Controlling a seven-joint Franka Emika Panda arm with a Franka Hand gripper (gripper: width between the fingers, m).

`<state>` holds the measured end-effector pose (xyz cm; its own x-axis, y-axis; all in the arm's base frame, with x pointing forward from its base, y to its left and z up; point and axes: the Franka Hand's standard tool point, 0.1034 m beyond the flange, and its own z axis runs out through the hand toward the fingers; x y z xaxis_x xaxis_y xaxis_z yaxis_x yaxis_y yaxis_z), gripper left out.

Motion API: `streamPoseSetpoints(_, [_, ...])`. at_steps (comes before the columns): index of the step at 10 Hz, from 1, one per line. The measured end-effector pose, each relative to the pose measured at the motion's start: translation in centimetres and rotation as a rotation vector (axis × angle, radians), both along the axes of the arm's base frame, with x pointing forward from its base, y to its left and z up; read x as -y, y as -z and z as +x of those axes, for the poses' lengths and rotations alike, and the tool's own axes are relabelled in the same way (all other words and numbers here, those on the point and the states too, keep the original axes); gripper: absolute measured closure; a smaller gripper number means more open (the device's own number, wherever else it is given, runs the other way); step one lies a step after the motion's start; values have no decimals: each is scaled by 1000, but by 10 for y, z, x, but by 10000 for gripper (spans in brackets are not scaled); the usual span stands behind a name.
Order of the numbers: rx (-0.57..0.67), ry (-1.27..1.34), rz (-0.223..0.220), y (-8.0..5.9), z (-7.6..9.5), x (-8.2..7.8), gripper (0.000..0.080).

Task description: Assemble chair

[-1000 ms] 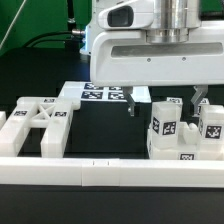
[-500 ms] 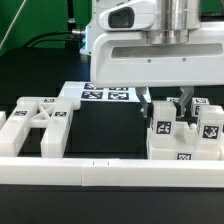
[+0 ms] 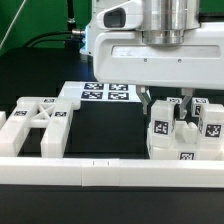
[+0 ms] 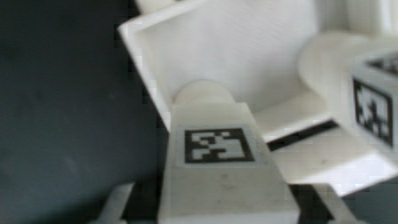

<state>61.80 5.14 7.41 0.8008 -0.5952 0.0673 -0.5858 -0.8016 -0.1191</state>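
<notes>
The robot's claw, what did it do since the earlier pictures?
The gripper pulled its wide-open fingers together and shut on the upright tagged chair piece at the exterior view's right. The flat chair frame and the marker board stayed put.

The boxy white gripper (image 3: 165, 108) has grey fingers (image 3: 144, 101) and a silver wrist (image 3: 166, 14).

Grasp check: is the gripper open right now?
No, the gripper is clamped on both sides of the upright tagged chair piece.
</notes>
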Motion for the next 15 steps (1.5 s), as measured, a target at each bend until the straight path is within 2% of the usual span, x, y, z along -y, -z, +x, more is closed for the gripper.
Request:
streamPoseSetpoints(3, [-51, 349, 33, 1, 1, -1, 512])
streamPoseSetpoints(6, [-61, 463, 42, 1, 2, -1, 512])
streamPoseSetpoints(7, [-58, 414, 38, 1, 2, 0, 512])
streamPoseSetpoints(9, [-52, 320, 28, 0, 3, 3, 192])
streamPoseSetpoints(10, [-45, 183, 11, 0, 3, 4, 163])
streamPoseSetpoints(13, [-35, -199, -37, 1, 2, 6, 152])
streamPoseSetpoints(15, [-42, -371, -49, 1, 2, 11, 151])
